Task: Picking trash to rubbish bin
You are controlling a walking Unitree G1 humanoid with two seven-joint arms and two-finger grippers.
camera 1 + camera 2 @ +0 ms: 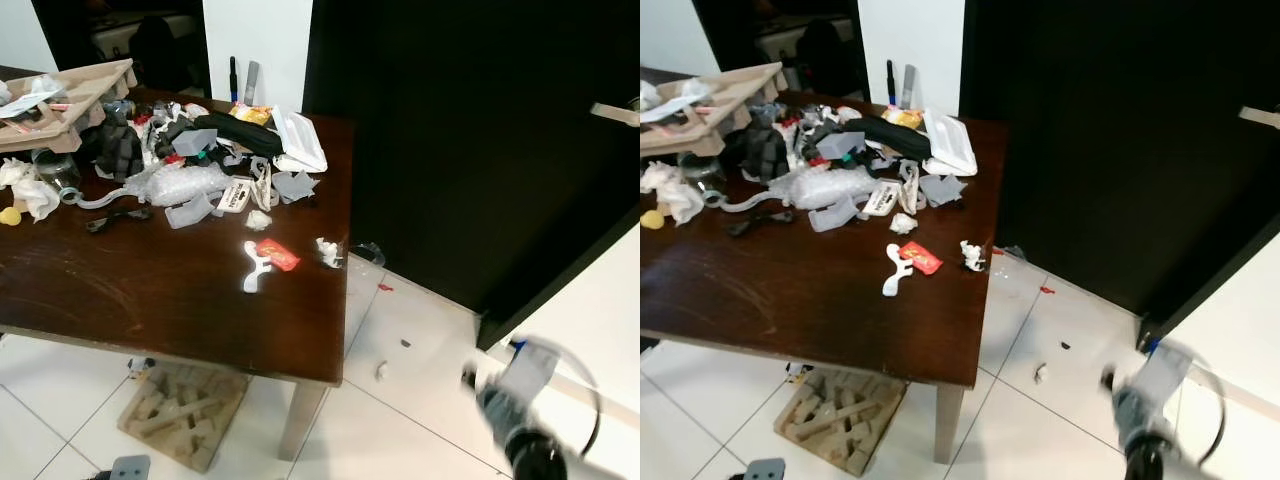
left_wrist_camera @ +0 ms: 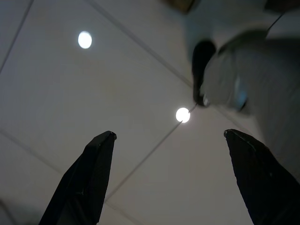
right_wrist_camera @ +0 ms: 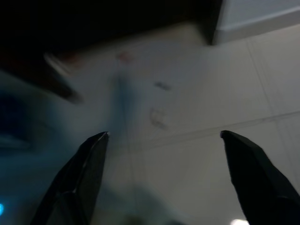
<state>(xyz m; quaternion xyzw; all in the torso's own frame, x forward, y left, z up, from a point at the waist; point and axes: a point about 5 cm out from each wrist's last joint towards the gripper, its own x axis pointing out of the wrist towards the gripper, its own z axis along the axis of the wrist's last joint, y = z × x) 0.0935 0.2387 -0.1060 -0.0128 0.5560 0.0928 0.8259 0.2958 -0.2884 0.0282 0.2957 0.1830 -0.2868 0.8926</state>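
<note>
one table (image 1: 180, 300), one red wrapper (image 1: 277, 255); left pincer (image 2: 168, 136) and right pincer (image 3: 164, 136) both spread.

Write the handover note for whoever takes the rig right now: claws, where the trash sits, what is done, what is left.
Left claw: open, holding nothing, pointing at pale floor tiles.
Right claw: open, holding nothing, low at the robot's right over the floor; the image is blurred.
Trash: a heap at the far side of the dark wooden table, with a red wrapper, a white plastic piece and a crumpled scrap nearer the right edge. Small bits lie on the floor tiles to the table's right.
Done: nothing picked, judging by the claws holding nothing.
Left: all of it; I cannot make out a rubbish bin.
</note>
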